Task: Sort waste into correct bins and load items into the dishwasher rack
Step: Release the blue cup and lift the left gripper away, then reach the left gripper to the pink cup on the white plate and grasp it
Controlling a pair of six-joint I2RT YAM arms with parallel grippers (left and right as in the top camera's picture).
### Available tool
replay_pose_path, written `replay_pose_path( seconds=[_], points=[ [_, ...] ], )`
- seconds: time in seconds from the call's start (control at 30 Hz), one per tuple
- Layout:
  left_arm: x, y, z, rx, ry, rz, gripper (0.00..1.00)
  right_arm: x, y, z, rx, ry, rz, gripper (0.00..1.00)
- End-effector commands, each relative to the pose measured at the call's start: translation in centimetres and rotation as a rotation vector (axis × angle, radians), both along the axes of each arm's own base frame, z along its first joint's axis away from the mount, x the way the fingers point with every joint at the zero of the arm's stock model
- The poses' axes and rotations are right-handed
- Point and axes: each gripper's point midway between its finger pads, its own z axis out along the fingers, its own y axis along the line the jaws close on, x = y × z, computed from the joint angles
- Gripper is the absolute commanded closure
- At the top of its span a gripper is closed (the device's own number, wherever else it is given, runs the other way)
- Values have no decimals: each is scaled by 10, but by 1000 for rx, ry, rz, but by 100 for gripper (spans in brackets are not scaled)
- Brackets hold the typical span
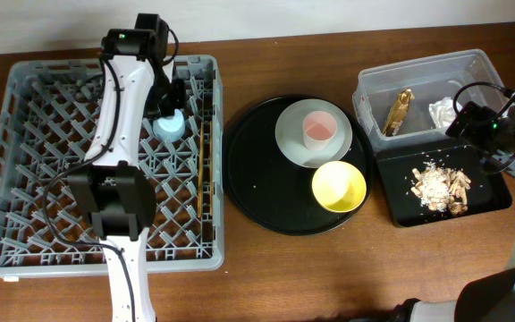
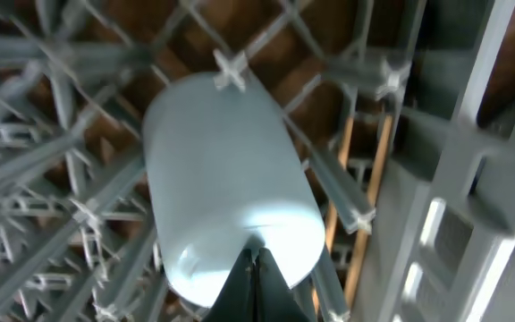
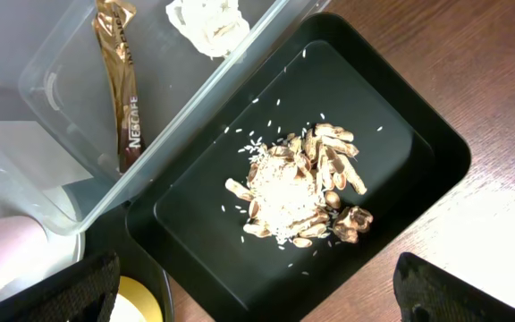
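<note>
The left tool (image 2: 254,268) is seen fully closed, its fingers pressed together at the near end of the light-blue cup (image 2: 226,179); whether the cup wall is pinched cannot be told. The cup is set in the dishwasher rack (image 1: 43,134) near its far edge, with the chopsticks (image 1: 206,170) laid just beside it.

The right tool (image 3: 256,268) is held wide open and empty above the shallow black tray (image 3: 418,134), where the food scraps (image 3: 298,192) are piled. The wrapper (image 3: 123,80) and tissue (image 3: 206,20) are found in the clear tub (image 3: 52,54). On the round tray (image 1: 249,179) are the plate (image 1: 289,143), carrying the pink cup (image 1: 320,131), and the yellow bowl (image 1: 339,186).
</note>
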Motion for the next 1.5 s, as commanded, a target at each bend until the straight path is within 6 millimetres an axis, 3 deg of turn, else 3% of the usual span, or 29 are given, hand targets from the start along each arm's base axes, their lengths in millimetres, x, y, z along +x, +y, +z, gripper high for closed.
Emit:
replay_pose_path(
  seconds=[0.0,0.17,0.3,0.43,0.5,0.53,1.03,1.23,1.3,1.47],
  points=[
    [12,20,2,63,-52,40,100,-1,0,7,-4,-20,-11,1],
    [25,19,28,57,-138,44,100,-1,0,7,-4,-20,-11,1],
    [24,4,83,-25,-238,24,100,-1,0,7,-4,-20,-11,1],
    [5,-39,132,-177,-299,-56,80,-1,0,7,-4,-20,-11,1],
    [-5,-58,143,-206,-307,-95,58,-1,0,7,-4,-20,-11,1],
    [-13,-72,146,-222,-299,-125,54,-1,0,7,-4,-20,-11,1],
    [-93,-277,113,-301,-250,-561,52,-1,0,7,-4,-20,-11,1],
    [-107,-323,76,-249,-277,-649,52,-1,0,7,-4,-20,-11,1],
    [-113,-342,60,-260,-290,-683,57,-1,0,7,-4,-20,-11,1],
    [-104,-363,30,-217,-379,-695,64,-1,0,7,-4,-20,-11,1]
  ],
)
